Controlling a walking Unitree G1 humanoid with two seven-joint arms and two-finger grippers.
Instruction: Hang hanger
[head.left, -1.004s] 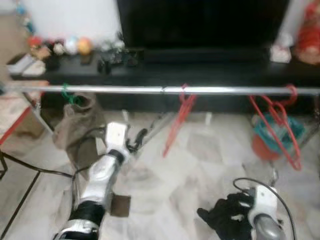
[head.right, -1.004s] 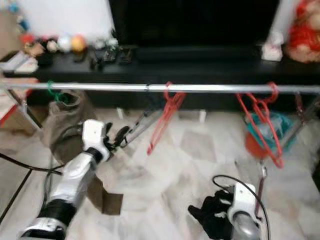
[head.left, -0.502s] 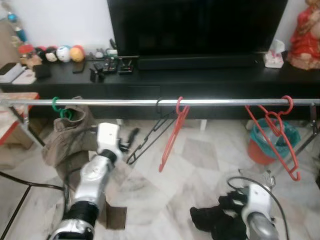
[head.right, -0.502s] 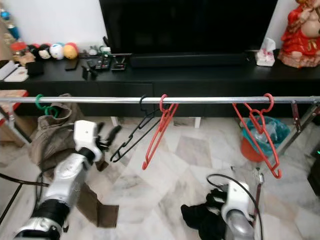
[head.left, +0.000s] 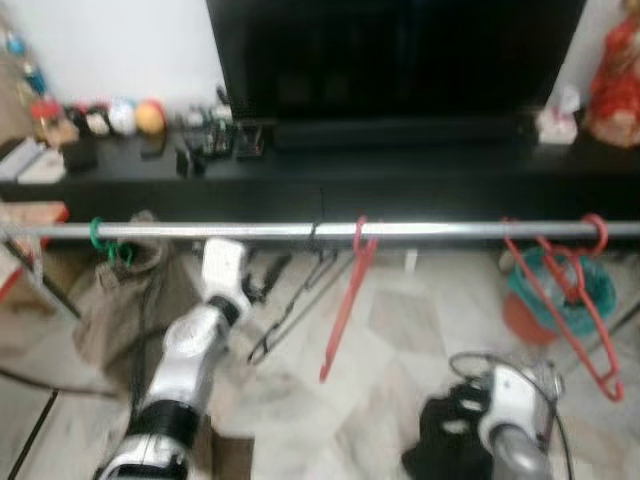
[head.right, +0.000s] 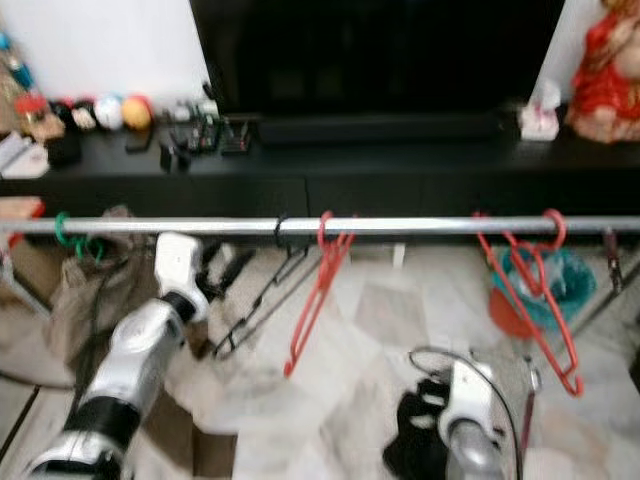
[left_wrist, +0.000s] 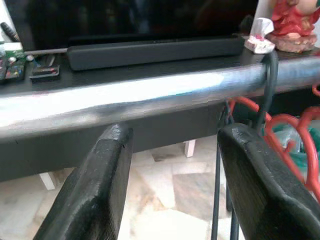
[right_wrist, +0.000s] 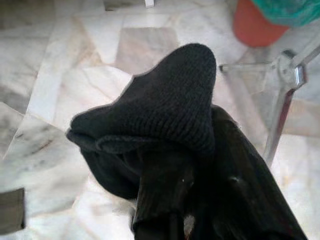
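Left gripper (left_wrist: 172, 165) gapes empty below the rail (left_wrist: 150, 92), beside the black hanger (head.left: 290, 300).

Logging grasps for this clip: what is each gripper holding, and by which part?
Left gripper is open below the rail, holding nothing. Right gripper is shut on a bunched black knit cloth.

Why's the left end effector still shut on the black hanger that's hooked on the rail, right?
Wrong on the grip. The left end effector is open, per the left wrist view; its fingers clear the black hanger, which is hooked on the rail.
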